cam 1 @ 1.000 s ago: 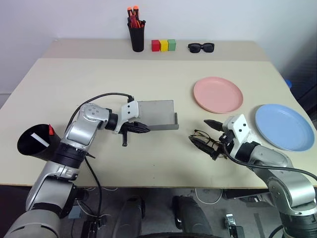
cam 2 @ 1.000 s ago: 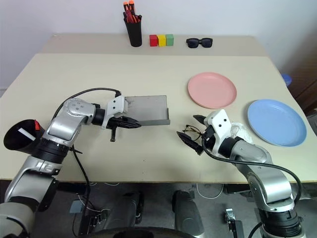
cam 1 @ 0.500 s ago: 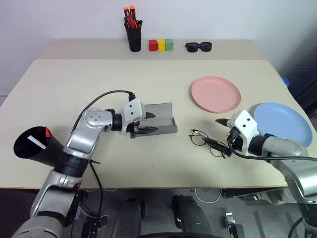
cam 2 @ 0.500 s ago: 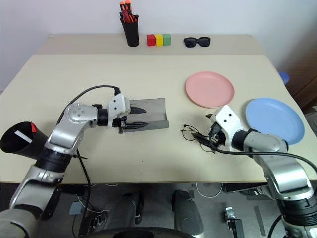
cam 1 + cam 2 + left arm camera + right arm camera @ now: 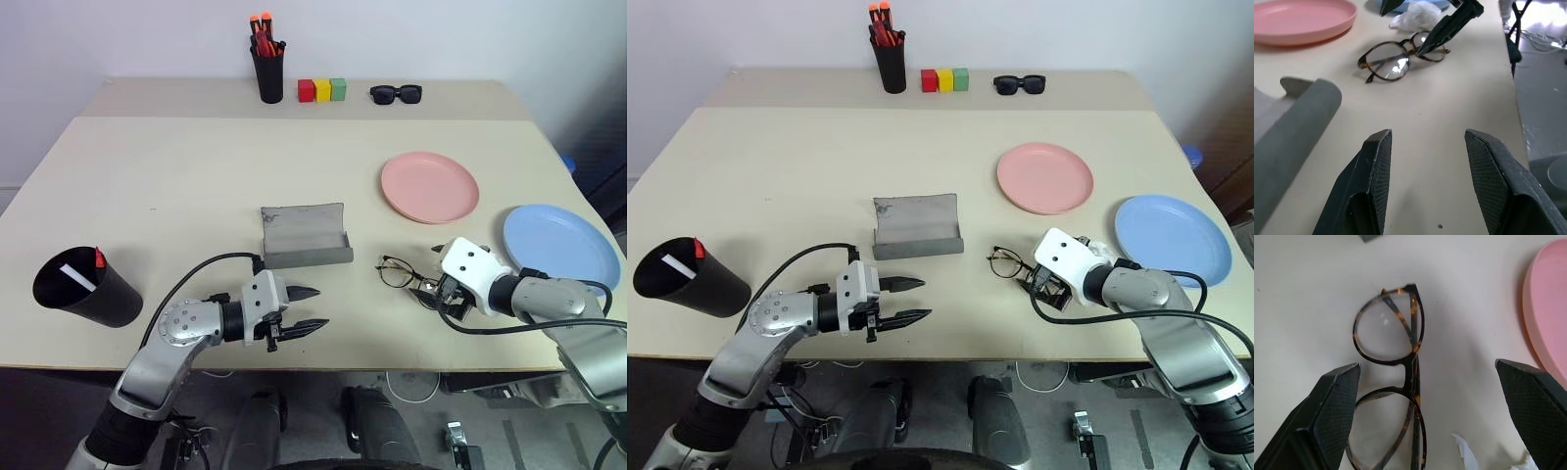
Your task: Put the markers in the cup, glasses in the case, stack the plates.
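Standing wide and empty, the right end effector (image 5: 1430,418) straddles the thin dark-framed round-lensed glasses (image 5: 1393,396), which lie folded on the beige table (image 5: 176,176) just right of the grey rectangular hard case (image 5: 306,235). A second ago it hung over them, so the pick-up looks imminent. The left end effector (image 5: 306,308), half open and empty, has let go of the case and drawn back toward the table's near edge, leaving the lid raised, ready for the glasses.
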{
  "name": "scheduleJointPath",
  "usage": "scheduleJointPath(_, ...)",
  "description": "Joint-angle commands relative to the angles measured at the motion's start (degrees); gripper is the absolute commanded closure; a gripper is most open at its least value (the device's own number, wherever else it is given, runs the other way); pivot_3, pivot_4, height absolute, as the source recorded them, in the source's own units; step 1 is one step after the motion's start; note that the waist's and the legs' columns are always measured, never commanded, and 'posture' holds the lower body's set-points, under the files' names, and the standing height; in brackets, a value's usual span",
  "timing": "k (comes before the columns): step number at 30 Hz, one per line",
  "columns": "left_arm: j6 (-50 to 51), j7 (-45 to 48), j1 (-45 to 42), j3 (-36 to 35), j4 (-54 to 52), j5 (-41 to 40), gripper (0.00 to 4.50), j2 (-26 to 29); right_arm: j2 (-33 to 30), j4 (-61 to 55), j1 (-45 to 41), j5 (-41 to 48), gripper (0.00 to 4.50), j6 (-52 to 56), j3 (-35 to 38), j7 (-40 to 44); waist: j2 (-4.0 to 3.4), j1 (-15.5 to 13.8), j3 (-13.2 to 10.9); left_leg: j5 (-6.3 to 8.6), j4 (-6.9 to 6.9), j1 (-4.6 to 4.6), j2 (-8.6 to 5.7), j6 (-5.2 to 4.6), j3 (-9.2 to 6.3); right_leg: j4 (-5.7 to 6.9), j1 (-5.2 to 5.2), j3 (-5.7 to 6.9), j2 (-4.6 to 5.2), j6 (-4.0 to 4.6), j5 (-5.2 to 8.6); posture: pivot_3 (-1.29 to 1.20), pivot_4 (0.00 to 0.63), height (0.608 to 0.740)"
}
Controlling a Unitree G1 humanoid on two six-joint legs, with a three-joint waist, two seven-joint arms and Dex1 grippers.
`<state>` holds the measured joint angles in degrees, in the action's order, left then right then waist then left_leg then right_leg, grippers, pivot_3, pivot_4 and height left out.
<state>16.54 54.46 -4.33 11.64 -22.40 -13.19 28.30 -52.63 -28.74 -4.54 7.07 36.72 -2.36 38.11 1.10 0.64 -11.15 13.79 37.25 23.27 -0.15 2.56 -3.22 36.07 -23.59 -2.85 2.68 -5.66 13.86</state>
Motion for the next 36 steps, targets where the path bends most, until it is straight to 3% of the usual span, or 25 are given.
scheduleJointPath(1, -1.96, -0.79, 0.86, 0.40, -0.08, -0.33, 2.13, -0.06, 0.60, -0.99, -1.01, -1.63, 0.00, 0.90, -0.33, -0.95, 0.00, 0.03, 0.00, 0.00, -0.01, 0.00, 0.00, 0.00, 0.00, 0.00, 0.00, 0.00, 0.00, 0.00, 0.00, 0.00, 0.150, 0.740)
scheduleJointPath(5, -2.62, -1.57, 1.12, 0.69, 0.33, -0.10, 2.13, -0.02, 0.91, -0.14, -1.79, -2.45, 0.00, 1.93, -1.27, -0.88, -0.01, 0.03, 0.00, 0.00, -0.01, 0.00, 0.00, 0.00, 0.00, 0.00, -0.01, 0.00, -0.01, 0.01, 0.00, 0.00, 0.150, 0.740)
scheduleJointPath(8, -2.66, -2.08, 0.87, 0.78, 0.61, -0.15, 2.06, -0.07, 1.49, 0.18, -2.62, -2.68, 1.35, 2.44, -1.86, -0.91, -0.01, 0.03, 0.00, 0.00, -0.01, 0.00, 0.00, 0.00, 0.00, 0.00, -0.01, 0.00, -0.01, 0.01, 0.00, 0.00, 0.150, 0.740)
scheduleJointPath(14, -1.42, -3.47, 1.15, 0.88, 0.01, -0.72, 2.06, -0.31, 2.68, -0.66, -4.17, -2.76, 4.45, 4.22, -2.43, -0.51, -0.01, 0.04, 0.00, 0.00, -0.02, 0.00, 0.00, 0.00, 0.00, 0.00, -0.01, 0.00, -0.01, 0.01, 0.00, 0.00, 0.150, 0.740)
scheduleJointPath(21, -0.98, -5.05, 1.66, 0.11, -0.74, -1.07, 2.06, -0.27, 1.84, -1.34, -5.58, -3.85, 4.45, 4.14, -3.58, -0.12, 0.00, 0.10, 0.01, 0.00, -0.01, -0.01, 0.01, 0.00, 0.00, 0.01, 0.00, 0.00, -0.02, 0.01, 0.00, 0.00, 0.150, 0.740)
scheduleJointPath(25, 0.81, -10.93, 3.57, -4.72, -0.97, -3.84, 2.06, -3.56, 3.73, -1.63, -11.67, -3.06, 4.45, 0.26, -4.64, 1.63, -0.05, 0.45, 0.00, 0.00, -0.02, -0.02, 0.01, 0.00, 0.02, 0.02, -0.03, 0.00, -0.02, 0.00, -0.01, 0.00, 0.150, 0.740)
scheduleJointPath(32, -0.27, -19.33, 11.16, -10.96, -3.01, -4.76, 2.06, -7.88, 14.68, 9.19, -31.26, -6.83, 4.45, -9.73, -16.48, 5.80, -0.05, 0.44, 0.00, 0.00, -0.09, -0.09, 0.06, 0.00, -0.01, 0.06, -0.03, 0.03, -0.08, -0.01, -0.04, 0.00, 0.150, 0.740)
scheduleJointPath(36, -0.89, -20.32, 13.71, -11.83, -4.15, -4.83, 2.06, -7.65, 19.22, 18.57, -36.98, -9.94, 4.45, -17.32, -21.00, 7.44, -0.03, -0.13, 0.01, 0.00, -0.06, -0.05, -0.02, 0.00, -0.07, 0.01, 0.01, 0.06, 0.03, 0.02, -0.03, 0.00, 0.150, 0.740)
